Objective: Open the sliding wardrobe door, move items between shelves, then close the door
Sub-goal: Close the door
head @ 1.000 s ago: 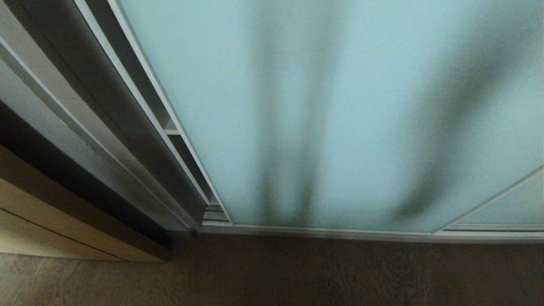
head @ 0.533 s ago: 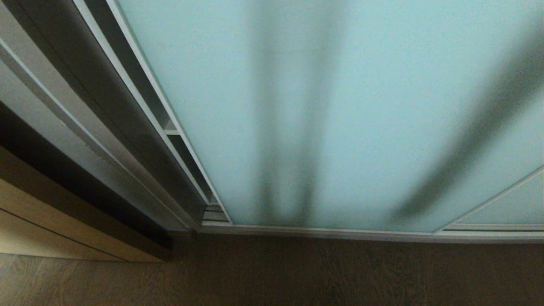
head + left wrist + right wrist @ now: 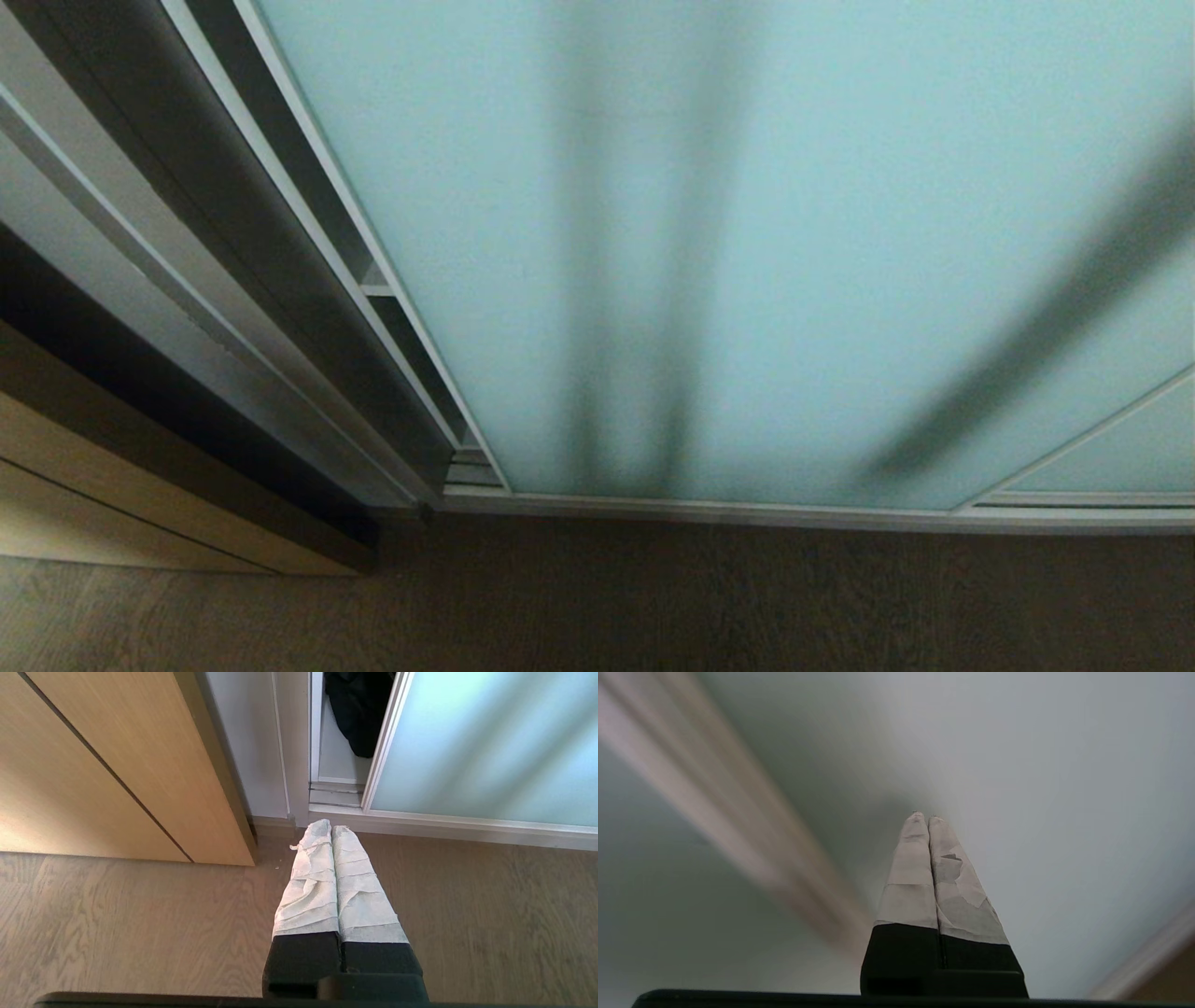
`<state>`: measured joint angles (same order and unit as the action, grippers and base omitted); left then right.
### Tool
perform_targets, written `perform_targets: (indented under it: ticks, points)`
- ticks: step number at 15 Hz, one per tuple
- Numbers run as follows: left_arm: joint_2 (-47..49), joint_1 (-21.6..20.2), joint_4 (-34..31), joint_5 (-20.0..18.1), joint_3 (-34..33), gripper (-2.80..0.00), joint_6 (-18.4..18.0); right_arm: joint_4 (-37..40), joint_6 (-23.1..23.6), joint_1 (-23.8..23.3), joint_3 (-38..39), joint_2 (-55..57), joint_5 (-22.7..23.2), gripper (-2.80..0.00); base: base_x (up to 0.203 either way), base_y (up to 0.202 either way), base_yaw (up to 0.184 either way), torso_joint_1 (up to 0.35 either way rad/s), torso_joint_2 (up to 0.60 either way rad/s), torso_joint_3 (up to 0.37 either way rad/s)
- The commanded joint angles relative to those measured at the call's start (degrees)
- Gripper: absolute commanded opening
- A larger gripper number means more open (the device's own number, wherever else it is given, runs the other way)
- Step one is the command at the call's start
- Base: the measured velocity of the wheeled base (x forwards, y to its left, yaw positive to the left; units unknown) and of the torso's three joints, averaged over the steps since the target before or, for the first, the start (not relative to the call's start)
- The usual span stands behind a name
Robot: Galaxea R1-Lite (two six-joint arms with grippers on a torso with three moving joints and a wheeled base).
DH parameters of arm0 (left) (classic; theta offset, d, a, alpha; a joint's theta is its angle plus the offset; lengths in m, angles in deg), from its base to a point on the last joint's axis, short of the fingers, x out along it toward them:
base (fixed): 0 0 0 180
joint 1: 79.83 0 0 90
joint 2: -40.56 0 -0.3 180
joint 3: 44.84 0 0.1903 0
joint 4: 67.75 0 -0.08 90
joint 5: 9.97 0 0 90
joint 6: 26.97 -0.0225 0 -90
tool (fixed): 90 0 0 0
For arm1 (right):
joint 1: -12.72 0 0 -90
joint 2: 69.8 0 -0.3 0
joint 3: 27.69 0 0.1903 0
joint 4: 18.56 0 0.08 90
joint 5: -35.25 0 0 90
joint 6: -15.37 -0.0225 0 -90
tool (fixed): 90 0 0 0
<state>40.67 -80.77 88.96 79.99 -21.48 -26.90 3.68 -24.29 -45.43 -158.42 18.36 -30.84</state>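
Sliding wardrobe door (image 3: 747,233) nearly shut, sliver gap on left edge, black cloth (image 3: 357,714) peeking inside. Our right gripper (image 3: 924,817) clenched, empty, aimed at glass, probably to shove it. Left gripper (image 3: 331,828) clenched, parked over floor (image 3: 140,928).

no writing, label, brand mark, number or sign can be read anywhere here, not on the frosted glass, the frames, the wood or the tape.
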Motion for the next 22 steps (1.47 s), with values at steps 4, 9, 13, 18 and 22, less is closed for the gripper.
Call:
perform_targets:
  ticks: [4,9,13,18,22]
  points:
    - [0.1,0.0,0.0,0.0,0.0,-2.8,0.0,0.0,-8.7,4.6,0.0,-0.1,1.0,-2.8,0.0,0.0,0.0,0.0,0.0,0.0]
    - [0.1,0.0,0.0,0.0,0.0,-2.8,0.0,0.0,-12.8,7.1,1.6,-2.4,0.8,-2.8,0.0,0.0,0.0,0.0,0.0,0.0]
    - [0.1,0.0,0.0,0.0,0.0,-2.8,0.0,0.0,-13.4,9.8,4.0,-4.3,0.8,-2.8,0.0,0.0,0.0,0.0,0.0,0.0]
    - [0.1,0.0,0.0,0.0,0.0,-2.8,0.0,0.1,-13.5,10.6,5.1,-5.8,0.9,-2.8,0.0,0.0,0.0,0.0,0.0,0.0]
    - [0.1,0.0,0.0,0.0,0.0,-2.8,0.0,0.0,-13.4,14.0,8.5,-8.6,0.5,-2.8,0.0,0.0,0.0,0.0,0.0,0.0]
